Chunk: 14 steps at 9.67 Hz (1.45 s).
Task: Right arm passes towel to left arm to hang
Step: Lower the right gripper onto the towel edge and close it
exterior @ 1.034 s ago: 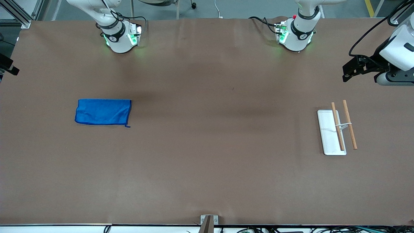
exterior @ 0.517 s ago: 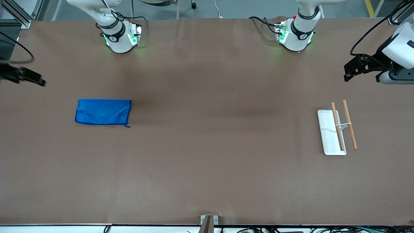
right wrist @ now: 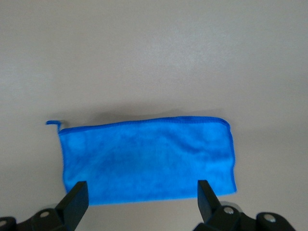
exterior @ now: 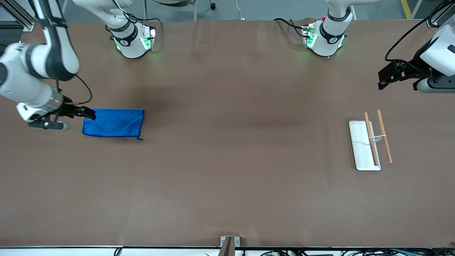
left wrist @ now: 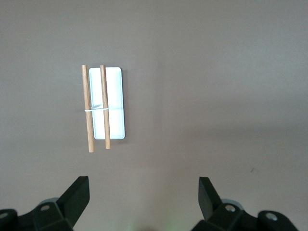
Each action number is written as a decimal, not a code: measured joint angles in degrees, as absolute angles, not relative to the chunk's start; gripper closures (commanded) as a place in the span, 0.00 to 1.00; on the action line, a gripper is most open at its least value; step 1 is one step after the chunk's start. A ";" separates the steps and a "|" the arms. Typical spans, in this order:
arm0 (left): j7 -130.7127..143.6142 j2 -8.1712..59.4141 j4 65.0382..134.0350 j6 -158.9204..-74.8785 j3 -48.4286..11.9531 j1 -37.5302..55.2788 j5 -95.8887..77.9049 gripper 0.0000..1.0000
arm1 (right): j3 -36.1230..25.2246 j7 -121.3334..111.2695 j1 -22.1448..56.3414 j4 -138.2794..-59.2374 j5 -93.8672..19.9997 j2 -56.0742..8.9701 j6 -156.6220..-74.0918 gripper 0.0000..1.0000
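Right arm's slim black gripper, jaws wide, hovers over the edge of the flat bright blue microfibre towel, probably not touching; left arm's black gripper waits, wide open too.

robotics lab, 2 bench-mounted arm bases, brown-covered table, aluminium framing, loose cables

Blue towel flat on the table, toward the right arm's end.
It lies spread as a neat rectangle, hem stitched all round, short tag poking from one corner.
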State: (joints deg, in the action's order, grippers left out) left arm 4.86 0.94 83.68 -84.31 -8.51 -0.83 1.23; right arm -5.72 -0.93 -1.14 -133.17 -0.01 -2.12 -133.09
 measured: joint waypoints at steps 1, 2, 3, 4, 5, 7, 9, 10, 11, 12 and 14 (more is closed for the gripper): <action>4.86 0.95 83.68 -84.30 -8.51 -0.83 1.22 0.00 | -5.72 -0.98 -1.12 -136.14 0.06 -4.16 -139.16 0.00; 4.85 0.96 83.68 -84.31 -8.51 -0.83 1.22 0.00 | -5.75 -1.32 -1.12 -138.38 0.13 -6.75 -145.43 0.00; 4.85 0.97 83.69 -84.31 -8.50 -0.83 1.21 0.00 | -5.77 -1.74 -1.12 -140.06 0.17 -9.38 -150.65 0.00; 4.85 0.97 83.69 -84.31 -8.50 -0.83 1.21 0.00 | -5.78 -2.08 -1.12 -140.82 0.19 -11.59 -153.46 0.00; 4.84 0.98 83.69 -84.31 -8.50 -0.83 1.21 0.00 | -5.79 -2.87 -1.12 -140.90 0.20 -13.13 -154.74 0.01; 4.84 0.98 83.69 -84.31 -8.50 -0.83 1.21 0.00 | -5.92 -3.83 -1.14 -141.61 0.20 -14.69 -157.54 0.02; 4.84 0.98 83.69 -84.31 -8.50 -0.84 1.21 0.00 | -6.22 -5.93 -2.09 -142.61 0.20 -16.03 -160.10 0.09; 4.84 0.98 83.69 -84.31 -8.50 -0.84 1.21 0.00 | -6.36 -6.73 -2.59 -142.79 0.20 -16.48 -160.57 0.15; 4.84 0.98 83.69 -84.31 -8.50 -0.84 1.21 0.00 | -6.38 -7.05 -2.69 -142.91 0.20 -16.72 -160.67 0.19; 4.84 0.98 83.69 -84.31 -8.50 -0.84 1.21 0.00 | -6.34 -7.17 -2.68 -143.00 0.21 -16.89 -160.76 0.22; 4.83 0.99 83.69 -84.31 -8.49 -0.84 1.21 0.00 | -6.25 -7.24 -2.67 -143.14 0.21 -17.14 -160.79 0.33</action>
